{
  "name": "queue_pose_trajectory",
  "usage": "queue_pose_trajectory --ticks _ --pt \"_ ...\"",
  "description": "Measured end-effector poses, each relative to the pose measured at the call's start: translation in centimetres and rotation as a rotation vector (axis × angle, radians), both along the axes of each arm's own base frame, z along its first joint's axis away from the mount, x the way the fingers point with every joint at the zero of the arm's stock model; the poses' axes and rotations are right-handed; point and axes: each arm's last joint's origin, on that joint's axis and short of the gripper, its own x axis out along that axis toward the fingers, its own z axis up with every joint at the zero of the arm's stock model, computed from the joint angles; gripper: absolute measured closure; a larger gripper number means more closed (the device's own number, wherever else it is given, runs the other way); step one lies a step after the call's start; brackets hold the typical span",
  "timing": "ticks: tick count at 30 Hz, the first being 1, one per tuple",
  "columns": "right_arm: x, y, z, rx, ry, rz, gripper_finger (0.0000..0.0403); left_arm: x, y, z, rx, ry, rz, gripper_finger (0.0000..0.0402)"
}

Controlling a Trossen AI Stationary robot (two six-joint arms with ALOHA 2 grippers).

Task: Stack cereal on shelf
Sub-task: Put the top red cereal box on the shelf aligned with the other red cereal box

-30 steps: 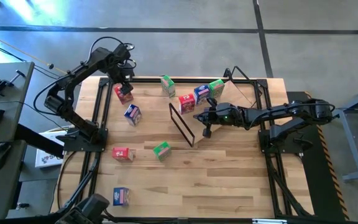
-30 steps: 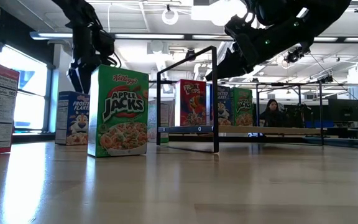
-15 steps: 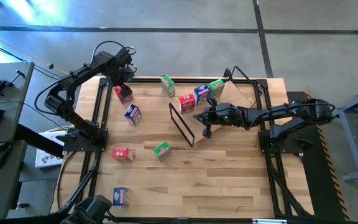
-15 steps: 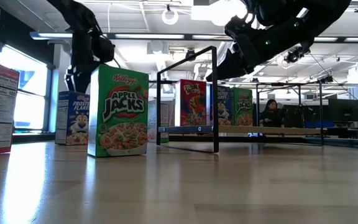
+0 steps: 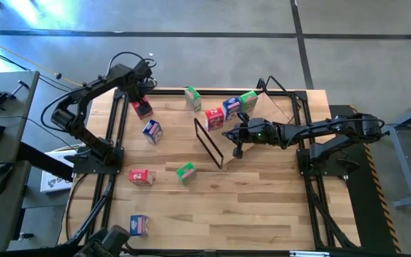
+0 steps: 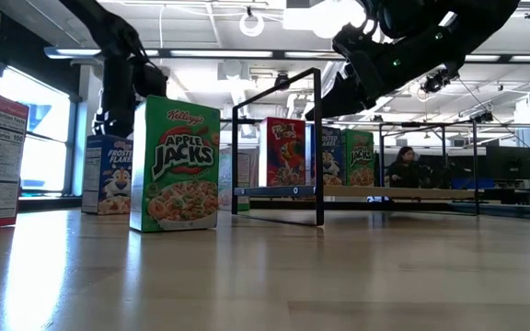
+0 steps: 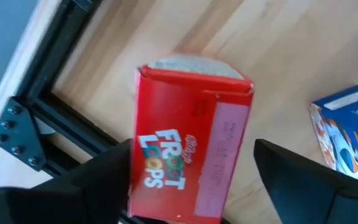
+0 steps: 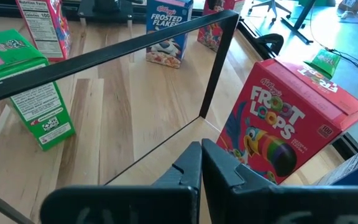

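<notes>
Step in hand, as I judge it: pick-up of the red Froot Loops cardboard box [image 7: 191,140] at the table's far left corner. The left gripper [image 5: 139,91] hangs directly over it, fingers [image 7: 303,180] spread wide to either side and not yet touching its faces. Next move would call for a straight descent, a squeeze, then a carry across to the slanted plywood shelf with black wire frame [image 5: 212,139] at the table's middle, where a red [image 5: 214,118], a blue [image 5: 231,107] and a green box [image 5: 247,101] already stand. The right gripper [image 5: 237,150] waits beside the frame, fingers [image 8: 194,171] pressed together and empty. Only the left wrist view shows the fingers straddling the box; the low view hides that box behind the blue Frosted Flakes box; the high view alone gives the remaining loose boxes scattered over the left half of the wooden tabletop [image 5: 262,207].
</notes>
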Motion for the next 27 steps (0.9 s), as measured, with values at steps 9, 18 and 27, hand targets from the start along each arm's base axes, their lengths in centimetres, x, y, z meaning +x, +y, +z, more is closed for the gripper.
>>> queue_pose_trajectory --ticks 9,18,27 --pt "0.0 0.0 0.0 0.015 -0.004 -0.004 0.0403 0.0 -0.1 0.0 -0.004 0.000 -0.007 0.0216" --pt "-0.5 0.1 0.5 0.011 -0.001 -0.003 0.0403 0.5 0.5 4.1 0.054 -0.076 0.011 0.0286" --pt "-4.3 1.0 3.8 -0.008 0.017 -0.031 0.0403 2.6 -1.7 12.7 0.174 -0.283 -0.019 0.0290"
